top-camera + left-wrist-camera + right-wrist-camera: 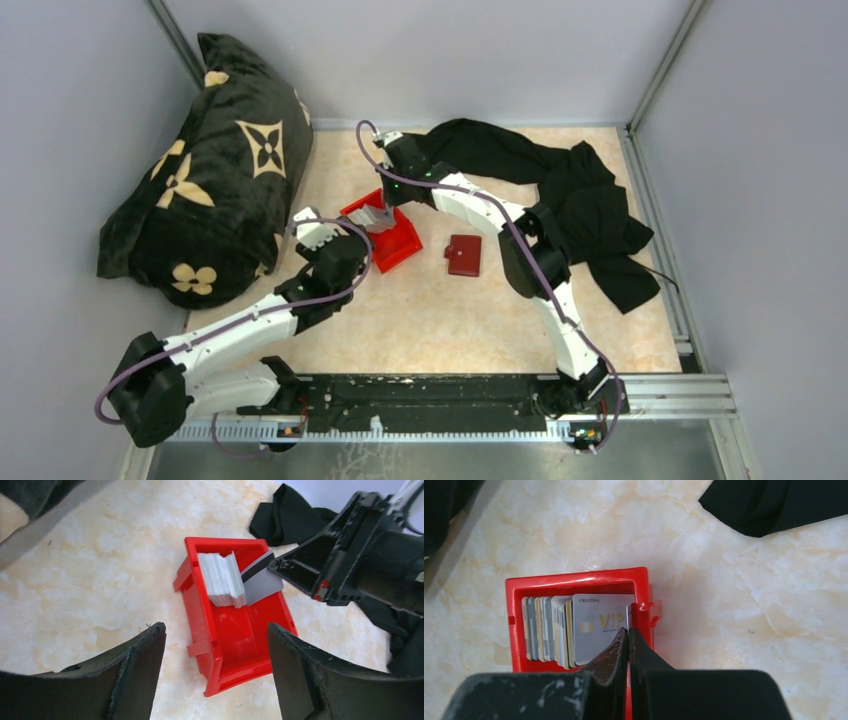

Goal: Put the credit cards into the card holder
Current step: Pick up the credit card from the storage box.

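Right end effector (629,637) pinches one credit card (262,582) beside the red bin's (235,645) side wall; left end effector (216,630) hovers, spread wide. Card holder (463,254) lies closed on open marble-patterned surface (450,320).

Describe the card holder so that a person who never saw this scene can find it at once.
Start at the beige marbled table. Near its middle stands a bright red plastic bin with cards; just right of it, not touching, lies the card holder. It is small, flat and dark red, duller than the bin.
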You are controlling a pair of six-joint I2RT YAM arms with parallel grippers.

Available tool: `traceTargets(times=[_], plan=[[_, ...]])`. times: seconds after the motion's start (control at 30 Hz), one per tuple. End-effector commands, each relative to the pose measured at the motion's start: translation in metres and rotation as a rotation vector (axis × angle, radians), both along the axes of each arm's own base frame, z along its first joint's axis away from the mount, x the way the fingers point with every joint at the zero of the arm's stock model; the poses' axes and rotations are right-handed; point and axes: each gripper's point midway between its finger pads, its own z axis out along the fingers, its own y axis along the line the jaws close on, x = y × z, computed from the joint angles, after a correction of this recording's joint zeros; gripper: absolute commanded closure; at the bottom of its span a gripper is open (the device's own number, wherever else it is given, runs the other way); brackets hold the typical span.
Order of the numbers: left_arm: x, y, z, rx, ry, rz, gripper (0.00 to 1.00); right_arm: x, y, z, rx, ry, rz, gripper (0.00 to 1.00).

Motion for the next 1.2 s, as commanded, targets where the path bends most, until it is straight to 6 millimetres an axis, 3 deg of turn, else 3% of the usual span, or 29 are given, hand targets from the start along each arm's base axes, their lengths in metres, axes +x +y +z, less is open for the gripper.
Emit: traceTargets(times=[0.0, 0.1, 0.27, 0.53, 0.63, 0.8, 0.83, 0.87, 1.0, 1.17], plan=[[0.013, -0.012, 0.026, 0.019, -0.096, -0.06, 0.19, -0.002, -0.008, 0.046, -0.008, -0.11, 0.009, 1.0], [0.019, -0.017, 0.038, 0.021, -0.147, -0.105, 0.19, 0.0, -0.014, 0.063, -0.008, -0.163, 0.001, 1.0], [0.025, -0.033, 0.044, -0.116, -0.108, -0.185, 0.18, -0.005, -0.026, 0.088, 0.022, -0.227, -0.011, 1.0], [0.019, -0.05, 0.078, -0.201, -0.168, -0.34, 0.17, -0.035, -0.049, 0.133, 0.115, -0.287, -0.014, 1.0], [0.014, -0.053, 0.087, -0.196, -0.244, -0.425, 0.16, -0.052, -0.062, 0.142, 0.145, -0.272, -0.004, 1.0], [0.002, -0.07, 0.08, -0.203, -0.292, -0.629, 0.16, -0.096, -0.089, 0.167, 0.219, -0.263, 0.012, 1.0], [0.0, -0.073, 0.078, -0.217, -0.291, -0.665, 0.16, -0.102, -0.094, 0.161, 0.222, -0.247, 0.006, 1.0], [-0.002, -0.076, 0.074, -0.244, -0.282, -0.696, 0.16, -0.112, -0.101, 0.172, 0.255, -0.257, 0.001, 1.0], [-0.017, -0.091, 0.068, -0.353, -0.299, -0.85, 0.16, -0.145, -0.121, 0.167, 0.315, -0.205, 0.022, 1.0], [-0.034, -0.113, 0.069, -0.365, -0.308, -1.059, 0.18, -0.177, -0.141, 0.161, 0.332, -0.14, 0.05, 1.0]])
